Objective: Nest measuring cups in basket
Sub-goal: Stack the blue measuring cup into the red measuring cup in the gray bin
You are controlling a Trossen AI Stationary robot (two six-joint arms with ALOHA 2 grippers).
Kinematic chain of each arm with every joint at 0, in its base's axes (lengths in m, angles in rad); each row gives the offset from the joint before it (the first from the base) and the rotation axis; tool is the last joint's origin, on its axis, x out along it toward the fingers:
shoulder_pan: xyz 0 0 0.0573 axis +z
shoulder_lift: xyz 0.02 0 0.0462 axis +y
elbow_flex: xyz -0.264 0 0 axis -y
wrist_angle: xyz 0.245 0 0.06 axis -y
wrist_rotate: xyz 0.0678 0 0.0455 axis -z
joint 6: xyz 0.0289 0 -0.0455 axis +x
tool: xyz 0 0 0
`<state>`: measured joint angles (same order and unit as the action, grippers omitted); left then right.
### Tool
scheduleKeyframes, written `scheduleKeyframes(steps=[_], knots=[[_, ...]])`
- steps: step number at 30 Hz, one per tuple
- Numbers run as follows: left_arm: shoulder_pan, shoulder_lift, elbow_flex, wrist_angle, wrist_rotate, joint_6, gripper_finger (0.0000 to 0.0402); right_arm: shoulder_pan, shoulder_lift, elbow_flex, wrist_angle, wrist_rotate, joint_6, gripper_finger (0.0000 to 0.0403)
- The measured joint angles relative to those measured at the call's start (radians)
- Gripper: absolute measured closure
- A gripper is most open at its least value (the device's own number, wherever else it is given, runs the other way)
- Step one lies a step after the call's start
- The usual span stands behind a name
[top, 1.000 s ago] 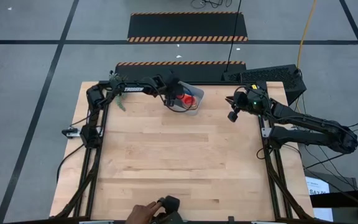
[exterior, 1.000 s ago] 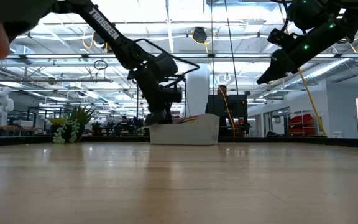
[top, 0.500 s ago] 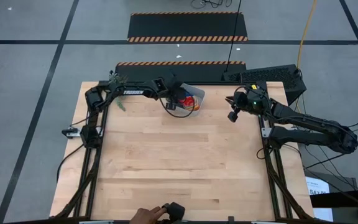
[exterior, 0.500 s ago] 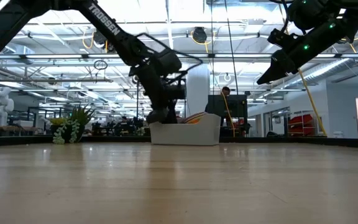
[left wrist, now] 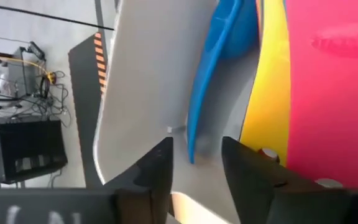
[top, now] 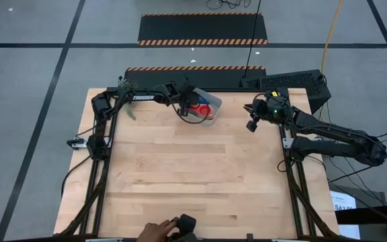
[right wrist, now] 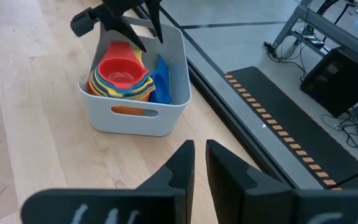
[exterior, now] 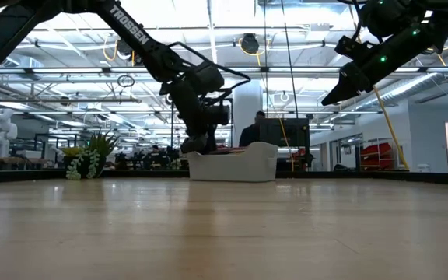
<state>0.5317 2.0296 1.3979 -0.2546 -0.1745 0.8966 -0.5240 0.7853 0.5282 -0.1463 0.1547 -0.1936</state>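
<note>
The pale basket [top: 210,114] [right wrist: 135,118] stands at the table's far edge. In it lies a nested stack of measuring cups, the red one [right wrist: 122,71] on top. A blue cup [right wrist: 161,81] stands on edge between the stack and the basket's wall. My left gripper [left wrist: 196,146] [top: 187,101] is open and slants down into the basket's left end. The blue cup's edge [left wrist: 194,134] lies between its fingers with a gap on each side. My right gripper [top: 252,125] [right wrist: 199,149] hangs shut in the air at the table's far right.
A small green plant [exterior: 92,155] stands at the far left corner. At the near edge a person's hand [top: 154,232] rests by a dark object [top: 185,222]. The wooden tabletop [top: 193,168] spreads between the basket and that hand.
The coloured cup edge that stuck up over the basket's rim in the low view has dropped level with the rim. The person's hand at the near edge has shifted about.
</note>
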Motion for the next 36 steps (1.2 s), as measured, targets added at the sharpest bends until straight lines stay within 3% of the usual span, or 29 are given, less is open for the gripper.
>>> scheduleKeyframes(steps=[7, 19, 36], knots=[[0.003, 0.001, 0.000, -0.001, 0.006, -0.019, 0.0308, 0.000, 0.000, 0.000, 0.005, 0.000, 0.001, 0.0369], [0.009, 0.002, 0.000, 0.013, -0.006, -0.072, 0.0209, 0.000, 0.000, 0.000, 0.007, -0.002, 0.002, 0.0369], [-0.012, 0.051, 0.000, -0.009, -0.041, -0.048, 0.0249, 0.002, 0.000, 0.000, 0.026, -0.003, 0.014, 0.0369]])
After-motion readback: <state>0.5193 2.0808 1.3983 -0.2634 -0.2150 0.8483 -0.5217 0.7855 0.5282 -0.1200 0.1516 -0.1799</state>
